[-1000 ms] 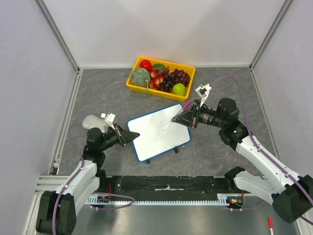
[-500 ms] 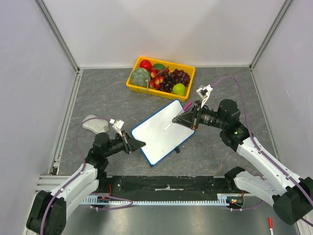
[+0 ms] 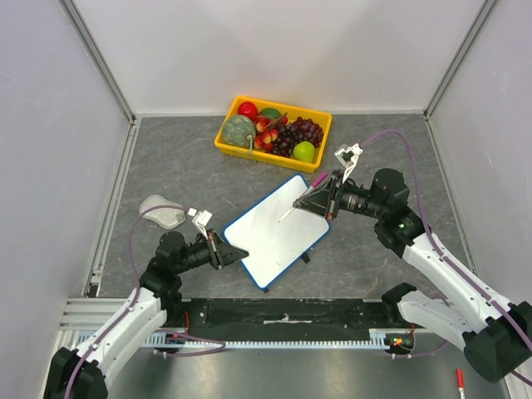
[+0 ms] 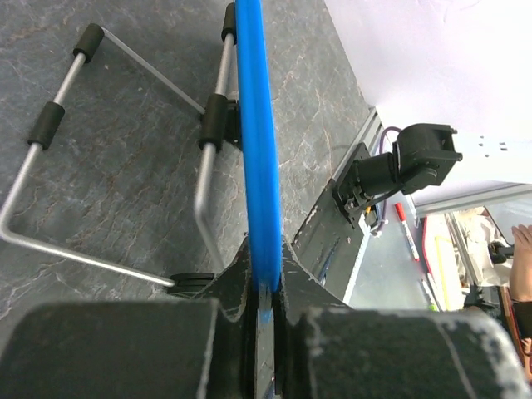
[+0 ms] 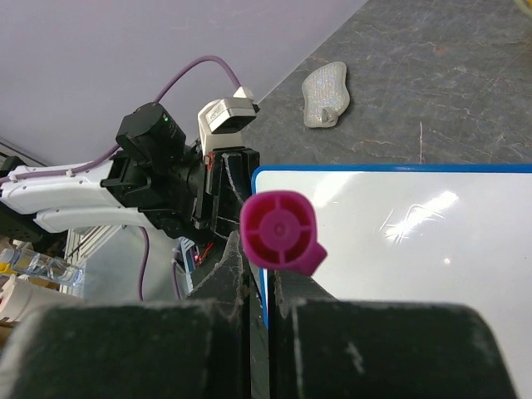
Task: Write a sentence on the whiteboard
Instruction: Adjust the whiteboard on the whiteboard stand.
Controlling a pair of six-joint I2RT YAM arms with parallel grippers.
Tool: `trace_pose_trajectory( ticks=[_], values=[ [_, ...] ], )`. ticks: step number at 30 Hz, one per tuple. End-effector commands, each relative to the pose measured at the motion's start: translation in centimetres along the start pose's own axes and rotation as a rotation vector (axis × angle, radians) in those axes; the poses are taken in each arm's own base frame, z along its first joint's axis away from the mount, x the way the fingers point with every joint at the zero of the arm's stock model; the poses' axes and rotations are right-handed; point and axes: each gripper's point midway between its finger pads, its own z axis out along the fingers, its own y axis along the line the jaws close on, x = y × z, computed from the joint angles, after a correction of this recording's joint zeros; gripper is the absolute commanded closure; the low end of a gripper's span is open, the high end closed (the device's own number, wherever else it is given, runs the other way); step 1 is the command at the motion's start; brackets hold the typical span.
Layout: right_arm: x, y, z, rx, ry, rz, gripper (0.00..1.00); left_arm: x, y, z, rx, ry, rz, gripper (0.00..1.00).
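Note:
The whiteboard [image 3: 278, 234], white with a thin blue rim, sits askew at mid-table. No sentence is in view on its white face [image 5: 399, 241]. My left gripper [image 3: 236, 253] is shut on the board's near-left blue rim [image 4: 253, 125], and the board's wire stand [image 4: 204, 179] shows beneath. My right gripper [image 3: 301, 204] is shut on a pink marker [image 3: 317, 180], which slants down over the board's far half. In the right wrist view the marker's pink end [image 5: 278, 230] juts up from the right gripper [image 5: 264, 278].
A yellow fruit basket [image 3: 249, 155] stands behind the board. A grey cloth [image 3: 162, 212] lies on the table behind the left arm. A red pen [image 3: 459, 382] lies off the table at the near right. Grey walls close in three sides.
My left gripper has pulled toward the near edge and to the right with the board's rim in it, so the board has turned and slid. The right arm and marker have barely moved.

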Motion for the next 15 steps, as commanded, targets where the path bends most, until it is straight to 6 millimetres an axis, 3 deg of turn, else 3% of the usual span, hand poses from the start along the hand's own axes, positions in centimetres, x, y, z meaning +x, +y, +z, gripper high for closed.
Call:
trace_pose_trajectory(
  ticks=[1, 8, 15],
  values=[
    [-1.3, 1.0, -0.3, -0.014, -0.035, -0.023, 1.00, 3.5, -0.6, -0.3, 0.068, 0.152, -0.055, 0.98],
    [-1.3, 0.8, -0.3, -0.011, -0.032, -0.016, 1.00, 3.8, -1.5, 0.8, 0.103, 0.232, -0.038, 0.98],
    [-1.2, 0.8, -0.2, -0.014, -0.028, -0.011, 1.00, 1.5, -2.4, 1.4, 0.066, 0.214, 0.008, 0.98]
  ],
)
